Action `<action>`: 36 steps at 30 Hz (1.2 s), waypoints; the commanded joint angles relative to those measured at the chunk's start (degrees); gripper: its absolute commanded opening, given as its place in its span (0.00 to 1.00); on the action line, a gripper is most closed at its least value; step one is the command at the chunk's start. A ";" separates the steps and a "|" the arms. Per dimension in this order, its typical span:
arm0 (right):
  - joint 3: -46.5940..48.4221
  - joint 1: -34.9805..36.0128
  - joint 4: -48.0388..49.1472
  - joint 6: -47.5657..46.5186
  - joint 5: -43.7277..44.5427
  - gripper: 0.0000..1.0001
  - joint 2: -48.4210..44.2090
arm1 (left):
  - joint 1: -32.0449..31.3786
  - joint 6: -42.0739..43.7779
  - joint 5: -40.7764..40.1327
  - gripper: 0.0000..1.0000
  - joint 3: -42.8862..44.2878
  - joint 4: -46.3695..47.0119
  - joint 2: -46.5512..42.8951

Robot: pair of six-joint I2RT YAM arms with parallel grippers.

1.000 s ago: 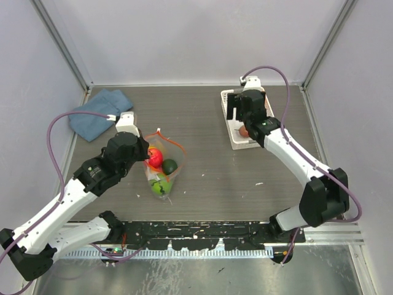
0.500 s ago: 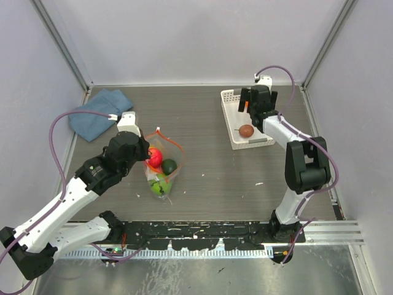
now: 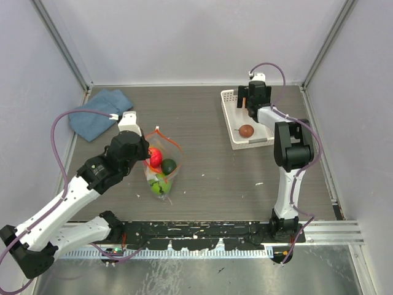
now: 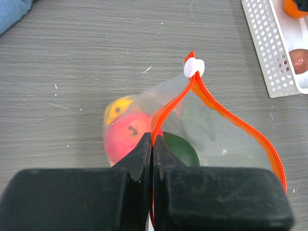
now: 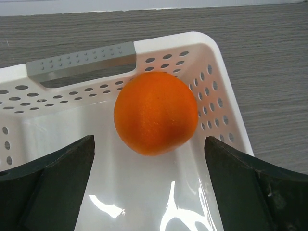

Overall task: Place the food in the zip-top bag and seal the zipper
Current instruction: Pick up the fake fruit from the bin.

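My left fingers point(image 4: 139, 159) pinch shut on the thin red-orange zipper point(image 4: 231, 117) of the clear, crinkly bag point(image 4: 211, 139), which lies mid-worktop point(image 3: 209, 117) holding round red, yellow and glossy green fruits point(image 4: 127, 137). My right fingers point(image 5: 57, 173) spread wide around a dimpled orange point(image 5: 156, 113) in the perforated white basket point(image 5: 211, 91). The worktop is grey wood-grain and the walls are pale.

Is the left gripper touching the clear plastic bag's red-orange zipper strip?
Touching. The left wrist view shows the left gripper shut on the red-orange zipper strip, which is pinched between its closed jaws.
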 commanded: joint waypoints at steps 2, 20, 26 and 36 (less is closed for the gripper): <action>5.87 -0.38 3.10 -2.94 -0.81 1.00 3.82 | 0.08 0.93 -2.17 0.00 0.32 2.62 -0.04; 13.16 -1.34 3.00 -5.87 1.68 0.99 12.89 | 0.06 1.15 -2.53 0.00 0.33 2.73 0.67; 10.66 -2.79 3.79 -5.69 1.56 0.85 11.81 | 0.07 1.18 -2.42 0.00 0.33 2.57 0.52; 6.24 -3.99 4.85 -5.96 1.16 0.60 6.41 | 0.08 1.18 -2.21 0.00 0.39 2.58 0.52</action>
